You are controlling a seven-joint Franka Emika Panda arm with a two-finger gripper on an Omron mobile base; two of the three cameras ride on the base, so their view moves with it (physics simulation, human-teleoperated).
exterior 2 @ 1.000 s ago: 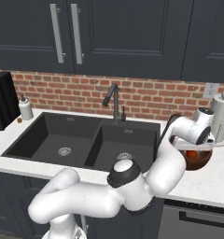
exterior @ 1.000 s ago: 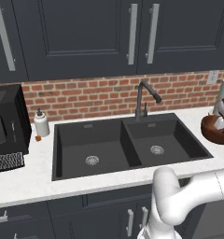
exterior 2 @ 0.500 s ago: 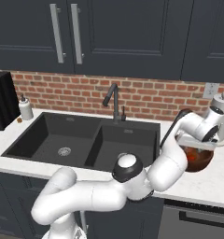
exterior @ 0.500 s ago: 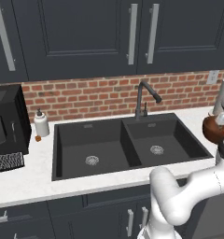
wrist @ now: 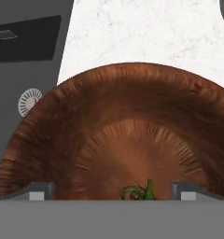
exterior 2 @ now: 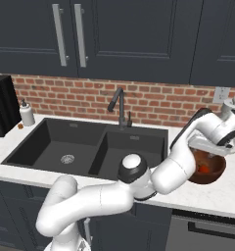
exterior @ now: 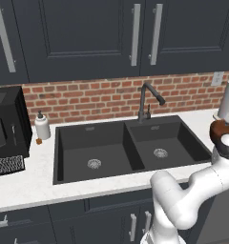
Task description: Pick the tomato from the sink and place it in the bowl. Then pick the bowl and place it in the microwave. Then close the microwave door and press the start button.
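- The gripper [wrist: 113, 189] hangs over the bowl [exterior 2: 206, 169], jaws spread, tomato [exterior 2: 203, 168] already let go and lying inside.
- The bowl sits on the counter [exterior 2: 222, 193] right of the sink [exterior 2: 85, 147], keeping transfer short.

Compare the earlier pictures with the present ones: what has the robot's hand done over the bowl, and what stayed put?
The hand has shifted a little toward the counter's right end above the bowl. The tomato now shows red inside the bowl, with the pincer open around its green stem. The sink and faucet have not moved.
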